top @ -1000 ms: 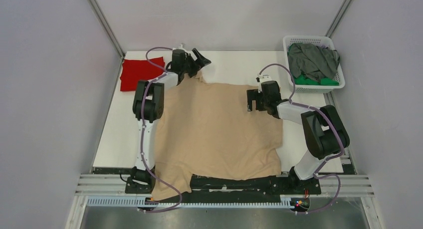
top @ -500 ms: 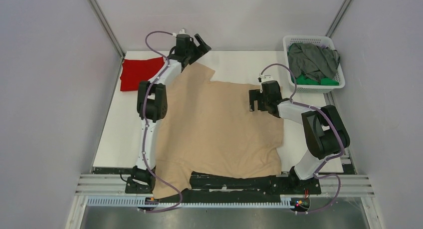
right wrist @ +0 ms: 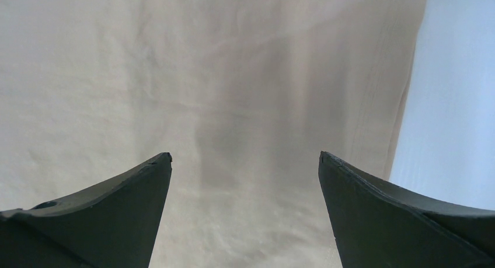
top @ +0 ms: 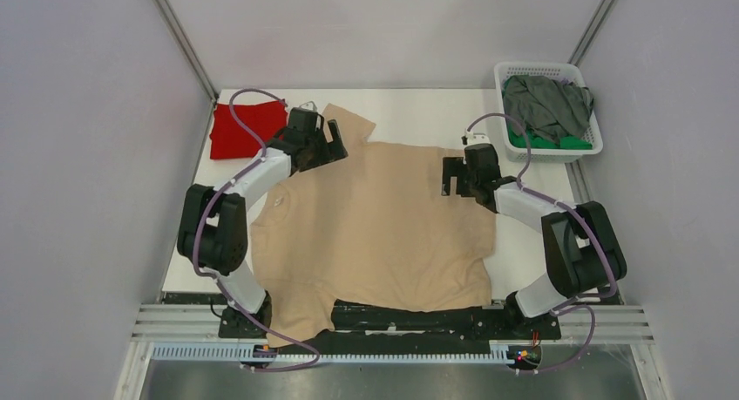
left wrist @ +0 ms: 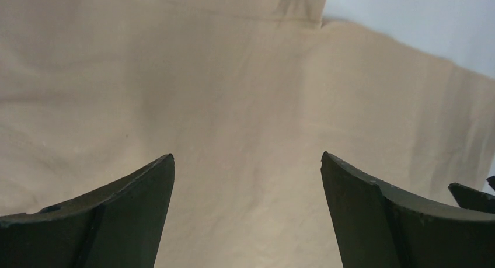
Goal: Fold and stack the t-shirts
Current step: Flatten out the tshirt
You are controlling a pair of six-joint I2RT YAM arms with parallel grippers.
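Observation:
A large beige t-shirt (top: 375,221) lies spread flat over the middle of the white table, its near sleeve and side hanging over the near edge. It fills the left wrist view (left wrist: 233,93) and the right wrist view (right wrist: 204,75). My left gripper (top: 334,138) is open and empty above the shirt's far left sleeve. My right gripper (top: 451,175) is open and empty above the shirt's far right edge. A folded red t-shirt (top: 247,127) lies at the far left. Dark grey (top: 546,104) and green (top: 549,142) shirts lie in a basket.
A white plastic basket (top: 586,86) stands at the far right corner of the table (top: 418,112). Grey walls close in both sides. A metal rail (top: 401,322) runs along the near edge by the arm bases.
My left gripper has drawn back from the beige sleeve, left and nearer. The sleeve now lies flat on the table. My right gripper shifted slightly right.

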